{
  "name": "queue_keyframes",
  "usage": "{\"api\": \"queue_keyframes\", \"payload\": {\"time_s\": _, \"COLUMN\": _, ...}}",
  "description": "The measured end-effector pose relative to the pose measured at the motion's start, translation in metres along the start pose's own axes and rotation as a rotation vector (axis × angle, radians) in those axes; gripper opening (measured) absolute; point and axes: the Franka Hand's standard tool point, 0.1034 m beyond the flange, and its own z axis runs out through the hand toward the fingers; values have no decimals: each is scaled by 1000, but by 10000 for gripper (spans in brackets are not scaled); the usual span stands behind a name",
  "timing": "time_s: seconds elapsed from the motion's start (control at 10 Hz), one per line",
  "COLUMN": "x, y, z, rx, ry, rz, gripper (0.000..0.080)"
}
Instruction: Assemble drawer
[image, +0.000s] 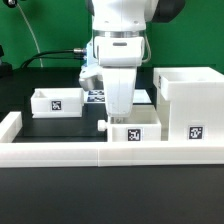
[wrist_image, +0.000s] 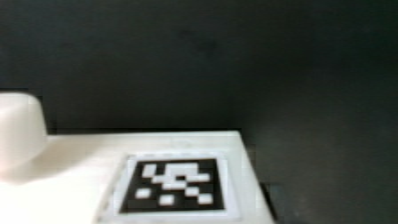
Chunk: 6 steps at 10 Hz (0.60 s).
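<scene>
square tags (image: 196, 131): 2 on housing (image: 175, 100), 1 each on far tray (image: 42, 103), near tray (image: 150, 133) | gripper (image: 120, 110) jaws closed

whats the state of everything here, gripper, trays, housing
gripper: shut, down at the middle tray
middle tray: upright, against the rail, outside the housing
left tray: upright, standing free, nothing touching it
housing: opening facing up, neither tray in it

A black table (image: 60, 130) stands before a green backdrop (image: 50, 25).
</scene>
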Motion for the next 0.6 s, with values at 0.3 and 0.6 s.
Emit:
{"api": "queue_keyframes", "payload": {"time_s": 0.3, "x": 0, "y": -4, "z": 2, "rx": 12, "ry": 0, "rz": 2, "gripper": 42}}
{"api": "queue_keyframes", "payload": {"time_s": 0.6, "x": 6, "y": -5, "z": 3, "rx": 14, "ry": 2, "rz": 10, "gripper": 42}}
